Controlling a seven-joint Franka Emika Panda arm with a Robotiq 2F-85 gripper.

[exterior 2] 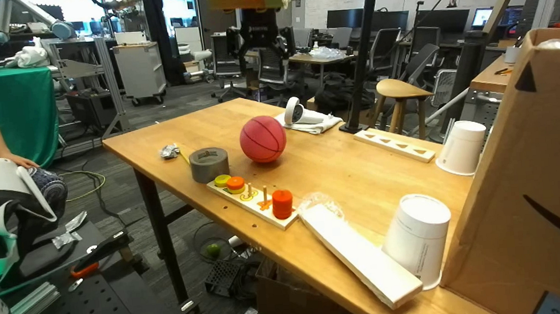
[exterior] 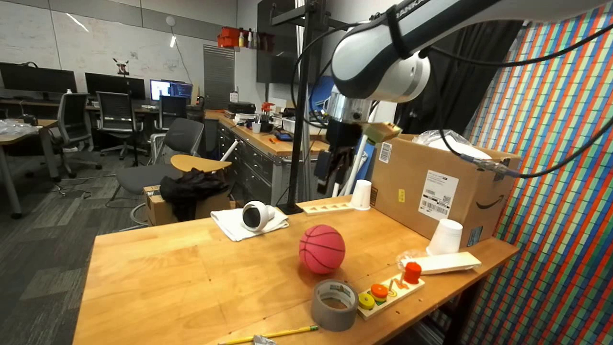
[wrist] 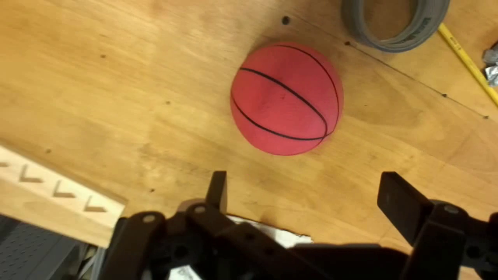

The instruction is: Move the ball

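Claw (wrist: 303, 190): I am hanging it high over the table (exterior: 191, 268), its 2 fingers (wrist: 404, 206) standing wide apart, and I am gripping nothing.
Ball (wrist: 287, 99): it is resting on the table, lower than my claw; in the wrist view it is lying past the fingertips, not between them.
Step in hand: I am judging this to be the reach; grasping and moving the ball are waiting.
Next move: it is calling for me to shift until the ball is sitting centred under the gap, then to descend evenly past its widest part before closing; if 1 finger is touching early, the ball is probably rolling off.
Air below: the wrist view is hardly giving my height; both exterior views are showing clear air between claw and ball.
Tape roll (wrist: 422, 29): it is sitting near the ball; the wrist view is showing bare wood between them, while in an exterior view the roll (exterior: 330, 314) is seeming almost to meet the ball.
Peg board (exterior 2: 254, 202): both exterior views are showing it just beside the roll; the wrist view is leaving it out.
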